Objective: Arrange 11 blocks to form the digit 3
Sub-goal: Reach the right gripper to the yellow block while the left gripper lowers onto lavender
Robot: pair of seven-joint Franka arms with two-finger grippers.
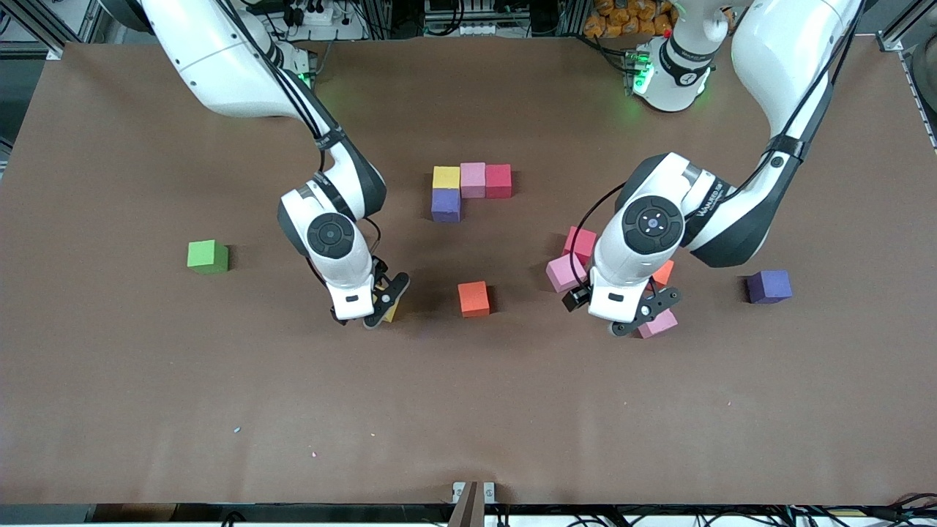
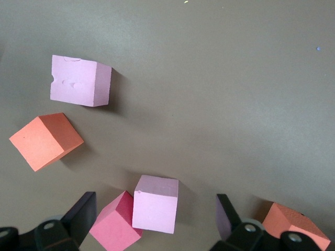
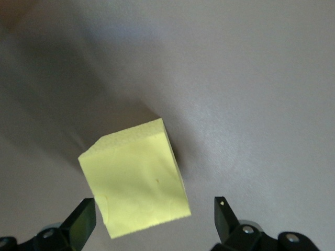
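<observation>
Four cubes placed (image 1: pixel 468 189) — seven left. Right gripper (image 3: pixel 152 219) wide, yellow cube (image 3: pixel 137 178) below jaws; left gripper (image 2: pixel 154 219) wide above pink cube (image 2: pixel 155 203).

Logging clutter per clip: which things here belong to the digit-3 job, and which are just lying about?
Job: joined top yellow cube, pink cube, red cube, purple cube; lone orange cube; purple cube; pink-red-orange cluster under the open left gripper; loose yellow cube under the open right gripper.
Lying about: green cube.

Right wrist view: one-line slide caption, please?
Open right end effector poised over a lone yellow block on the brown table.
</observation>
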